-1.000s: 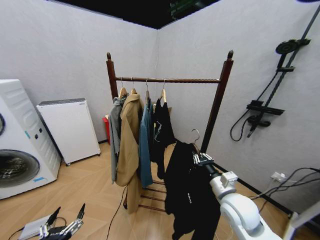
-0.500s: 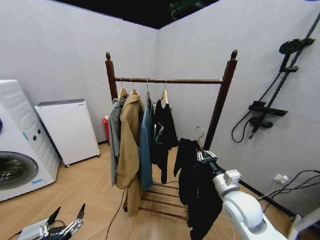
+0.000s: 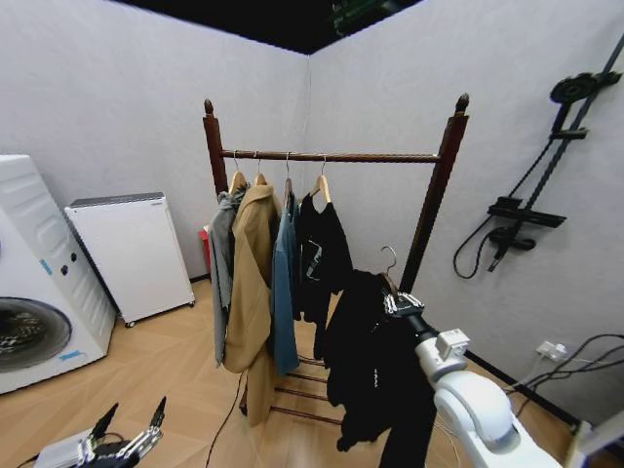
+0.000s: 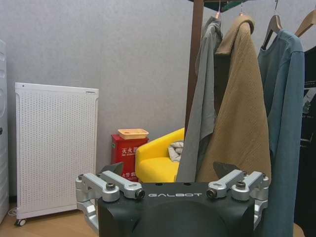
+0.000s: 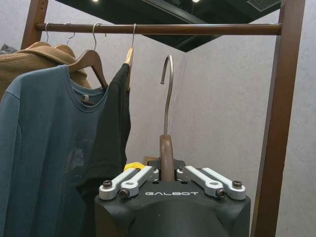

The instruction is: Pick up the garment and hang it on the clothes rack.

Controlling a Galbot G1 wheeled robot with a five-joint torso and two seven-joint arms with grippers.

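The garment (image 3: pixel 375 375), a long black jacket, hangs from a hanger whose metal hook (image 3: pixel 390 256) points up. My right gripper (image 3: pixel 399 303) is shut on the hanger's neck, in front of the clothes rack's right post and well below the rail. In the right wrist view the hook (image 5: pixel 169 91) rises from my right gripper (image 5: pixel 167 173) and stays below the rail (image 5: pixel 197 29). The clothes rack (image 3: pixel 331 156) is dark red-brown wood with two knobbed posts. My left gripper (image 3: pixel 127 431) idles low at the left, open (image 4: pixel 170 170).
On the rail hang a grey garment (image 3: pixel 222 263), a tan coat (image 3: pixel 252 283), a blue top (image 3: pixel 284 283) and a short black top (image 3: pixel 317 253). A washing machine (image 3: pixel 29 283) and a white unit (image 3: pixel 136 252) stand at left. Shower fittings (image 3: pixel 526 214) are on the right wall.
The whole view has shifted a little as the camera moved. The black garment sways under my right gripper, its lower part swinging left. My left gripper is unchanged.
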